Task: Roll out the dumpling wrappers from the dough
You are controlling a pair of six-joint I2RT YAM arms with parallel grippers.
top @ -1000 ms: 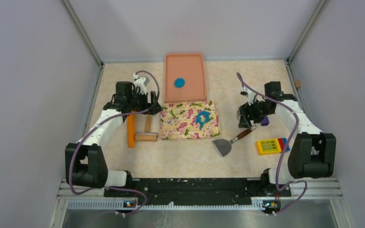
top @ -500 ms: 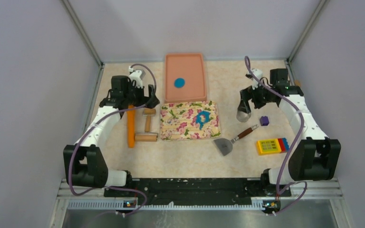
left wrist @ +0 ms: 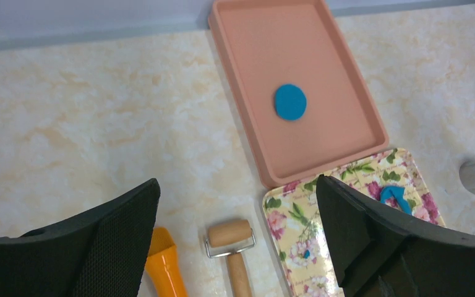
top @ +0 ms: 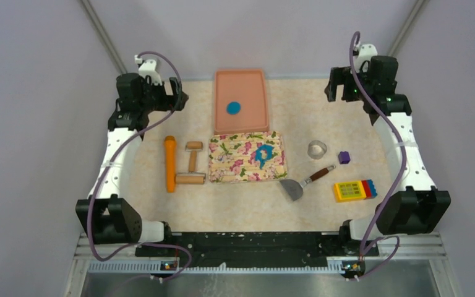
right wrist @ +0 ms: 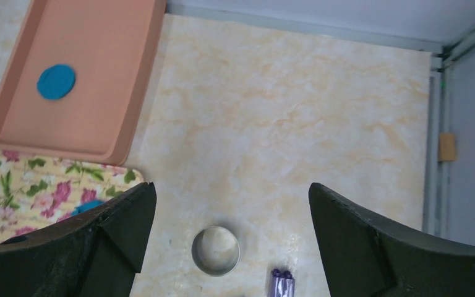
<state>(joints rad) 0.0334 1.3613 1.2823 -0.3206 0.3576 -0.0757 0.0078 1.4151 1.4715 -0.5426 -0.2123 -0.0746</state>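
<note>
Blue dumpling wrapper (top: pixel 233 107) in tray (top: pixel 256 86) | left jaws, right jaws wide apart, empty | scraper (top: pixel 294 187) seen only from above

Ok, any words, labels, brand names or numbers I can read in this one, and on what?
No text can be read in any view.
On the toy brick: small dark marks on the yellow face, too small to tell whether they are text.
On the floral board: flowers and leaves only.
On the pink tray, orange rolling pin, scraper and ring cutter: no markings visible.
</note>
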